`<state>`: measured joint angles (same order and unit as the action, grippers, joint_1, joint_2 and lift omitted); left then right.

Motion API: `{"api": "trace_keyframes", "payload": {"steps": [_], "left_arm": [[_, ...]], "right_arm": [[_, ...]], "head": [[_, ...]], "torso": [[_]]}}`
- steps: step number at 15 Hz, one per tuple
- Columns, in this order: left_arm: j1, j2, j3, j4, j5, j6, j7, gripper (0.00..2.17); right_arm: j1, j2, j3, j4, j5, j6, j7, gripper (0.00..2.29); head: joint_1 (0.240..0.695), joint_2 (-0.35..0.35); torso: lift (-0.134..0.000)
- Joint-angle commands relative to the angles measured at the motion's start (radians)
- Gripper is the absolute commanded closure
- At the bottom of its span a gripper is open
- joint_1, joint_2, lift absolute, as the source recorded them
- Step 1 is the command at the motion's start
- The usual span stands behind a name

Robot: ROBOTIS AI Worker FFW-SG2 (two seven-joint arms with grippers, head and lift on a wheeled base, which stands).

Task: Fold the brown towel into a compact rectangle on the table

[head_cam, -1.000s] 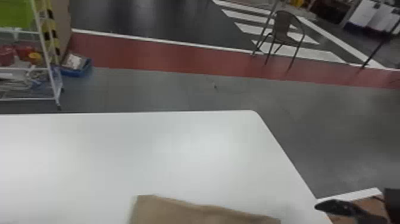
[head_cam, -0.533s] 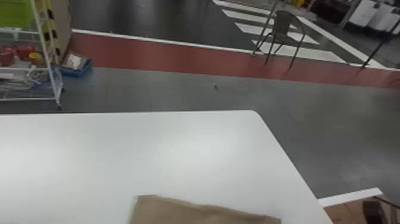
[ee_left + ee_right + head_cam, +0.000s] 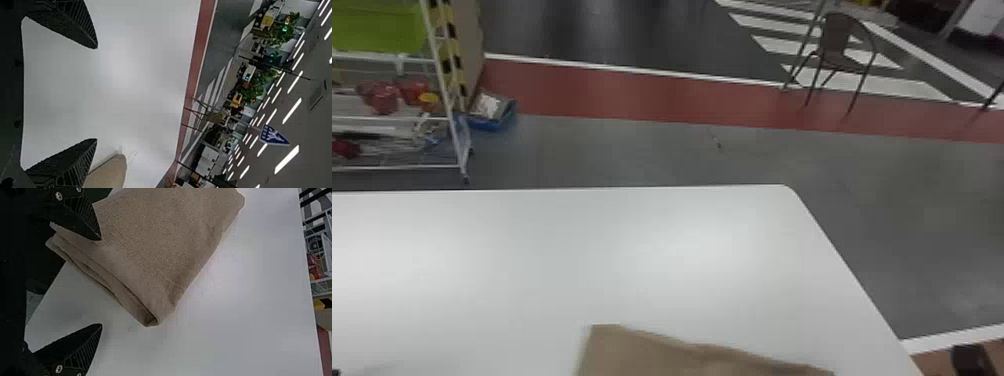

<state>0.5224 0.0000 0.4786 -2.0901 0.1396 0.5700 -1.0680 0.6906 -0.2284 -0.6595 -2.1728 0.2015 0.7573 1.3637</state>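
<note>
The brown towel (image 3: 702,355) lies on the white table at the bottom of the head view, partly cut off. In the right wrist view the towel (image 3: 168,246) is folded in layers, with a rounded fold at one corner. My right gripper (image 3: 101,282) stands open beside it; one finger overlaps the towel's edge in view, the other is over bare tabletop. A dark tip of my left gripper (image 3: 336,372) shows at the head view's bottom left corner. In its wrist view the left gripper (image 3: 96,93) is open with nothing between its fingers, and part of the towel (image 3: 109,173) is beyond one fingertip.
The white table (image 3: 632,250) has its far right corner near mid-view and its right edge slanting toward the front. On the floor beyond are a wire rack (image 3: 447,100), a blue bin (image 3: 492,122) and a chair (image 3: 837,45).
My right gripper has moved out of the head view at the bottom right. A dark tip of the left one has come in at the bottom left. The towel looks unmoved.
</note>
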Motion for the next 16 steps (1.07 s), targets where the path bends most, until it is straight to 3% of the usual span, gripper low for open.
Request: {"api": "trace_keyframes", "payload": {"steps": [1,6,8,10,12,14,15,16], "left_arm": [[0.001,-0.003,-0.003,-0.002,-0.002,0.000,0.000,0.03],[0.001,-0.003,0.000,-0.004,0.000,0.000,-0.001,0.03],[0.001,-0.003,0.000,-0.004,0.000,0.000,-0.001,0.03],[0.001,-0.003,0.000,-0.002,0.002,0.000,-0.001,0.03],[0.001,-0.003,0.002,0.001,0.003,0.000,-0.003,0.03],[0.001,-0.003,0.000,0.002,0.003,-0.003,-0.004,0.03],[0.001,-0.003,0.002,0.004,0.003,-0.003,-0.007,0.03],[0.002,-0.003,0.002,0.004,0.003,-0.003,-0.009,0.03]], "right_arm": [[-0.011,-0.002,0.017,0.001,0.013,0.006,0.003,0.11],[-0.040,-0.011,0.084,0.002,0.095,0.083,0.003,0.21],[-0.045,-0.012,0.096,0.002,0.096,0.092,0.003,0.31],[-0.046,-0.012,0.095,0.002,0.088,0.083,0.003,0.66],[-0.046,-0.012,0.095,0.007,0.088,0.070,0.003,0.77],[-0.046,-0.014,0.106,0.018,0.099,0.061,0.003,1.30],[-0.054,-0.012,0.107,0.025,0.101,0.061,0.003,1.44],[-0.062,-0.014,0.098,0.028,0.081,0.064,0.003,1.80]], "head": [[0.695,-0.286],[0.695,-0.265],[0.695,-0.260],[0.695,-0.253],[0.695,-0.245],[0.695,-0.244],[0.695,-0.245],[0.695,-0.245]], "torso": [[-0.122],[-0.122],[-0.122],[-0.122],[-0.122],[-0.122],[-0.122],[-0.122]]}}
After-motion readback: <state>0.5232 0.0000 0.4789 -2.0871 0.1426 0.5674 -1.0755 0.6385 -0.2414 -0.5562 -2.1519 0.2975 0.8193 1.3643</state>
